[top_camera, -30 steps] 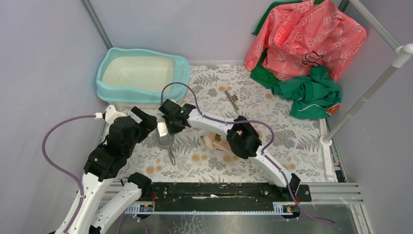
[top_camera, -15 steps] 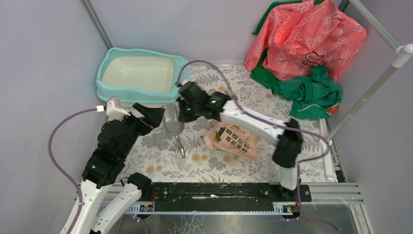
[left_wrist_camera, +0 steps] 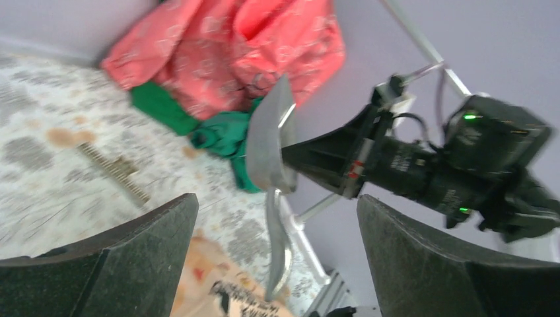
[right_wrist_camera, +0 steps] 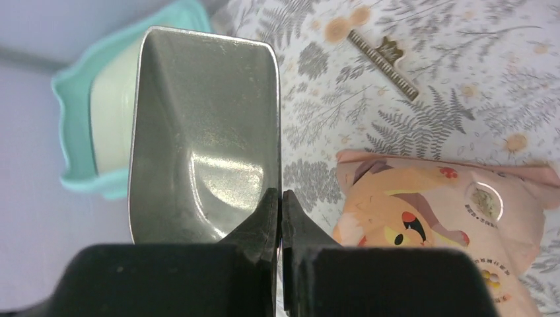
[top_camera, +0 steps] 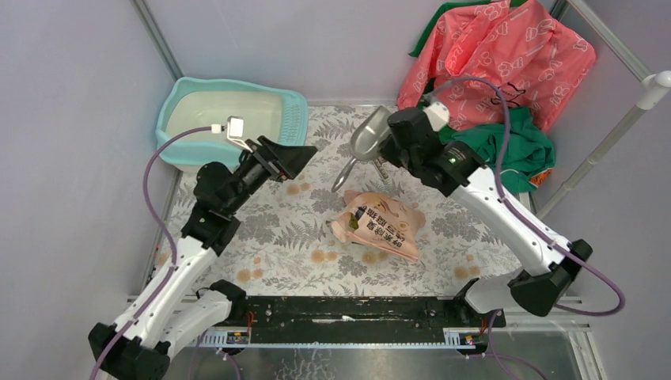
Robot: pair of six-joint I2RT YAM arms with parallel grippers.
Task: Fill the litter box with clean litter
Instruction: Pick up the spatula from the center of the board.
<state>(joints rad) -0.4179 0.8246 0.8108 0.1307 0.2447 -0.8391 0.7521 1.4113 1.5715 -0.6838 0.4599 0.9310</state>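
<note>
1. A fern-and-flower patterned mat [top_camera: 277, 237] is spread over the table.
2. A pink-red printed cloth [top_camera: 498, 55] is heaped in the far right corner, with a green cloth [top_camera: 506, 150] bunched just in front of it.
3. The litter box [top_camera: 297, 111] is set in the far left corner, against the back wall. Its cream-white inner pan is seen bare.
4. A pink-orange printed bag [top_camera: 378, 226] is laid flat near the middle of the mat.
5. The left gripper [top_camera: 299, 153] is held above the mat just beside the litter box's slotted end. Its fingers are spread wide and nothing is gripped.
6. The right gripper [right_wrist_camera: 280, 198] is clamped tight on the grey scoop [right_wrist_camera: 205, 132]. The scoop is raised in the air between litter box and cloth, handle hanging toward the bag.
7. A small comb-like strip [right_wrist_camera: 384, 58] is seen lying on the mat beyond the bag.
</note>
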